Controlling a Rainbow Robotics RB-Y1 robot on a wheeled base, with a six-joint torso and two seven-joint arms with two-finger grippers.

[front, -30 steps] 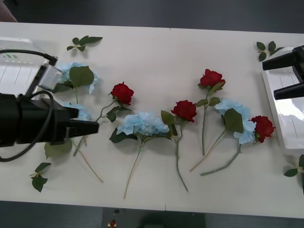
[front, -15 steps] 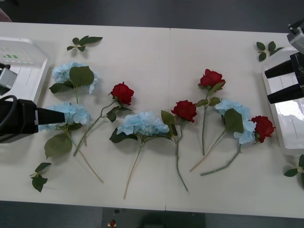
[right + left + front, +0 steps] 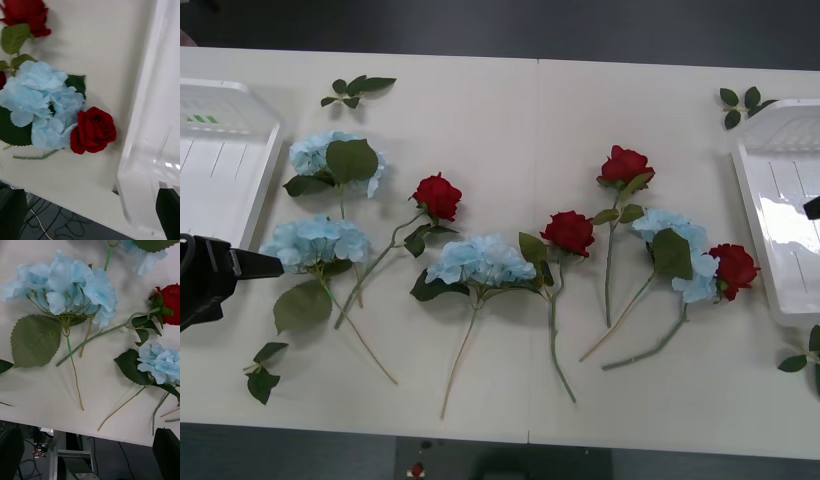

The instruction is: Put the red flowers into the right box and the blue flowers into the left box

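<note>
Four red flowers lie on the white table: one left of centre (image 3: 438,195), one in the middle (image 3: 568,232), one behind it (image 3: 625,165), and one nearest the right box (image 3: 735,268) (image 3: 93,129). Several blue flowers (image 3: 330,155) (image 3: 315,242) (image 3: 480,260) (image 3: 675,240) lie among them. The left box (image 3: 220,170) and the right box (image 3: 780,230) (image 3: 150,112) hold nothing. My left gripper (image 3: 240,280) (image 3: 90,435) is open at the left edge, just beside a blue flower (image 3: 63,285). My right gripper (image 3: 90,195) is open at the right box's outer side, about midway along it; its tip (image 3: 812,207) is at the front view's right edge.
Loose green leaf sprigs lie at the back left (image 3: 355,88), back right (image 3: 742,103), front left (image 3: 262,368) and front right (image 3: 805,355). The table's front edge runs close below the stems.
Both arms have drawn back outward. The left gripper retreated left off the blue flowers, uncovering them and the left box. The right gripper slid off the right edge, uncovering the right box.
</note>
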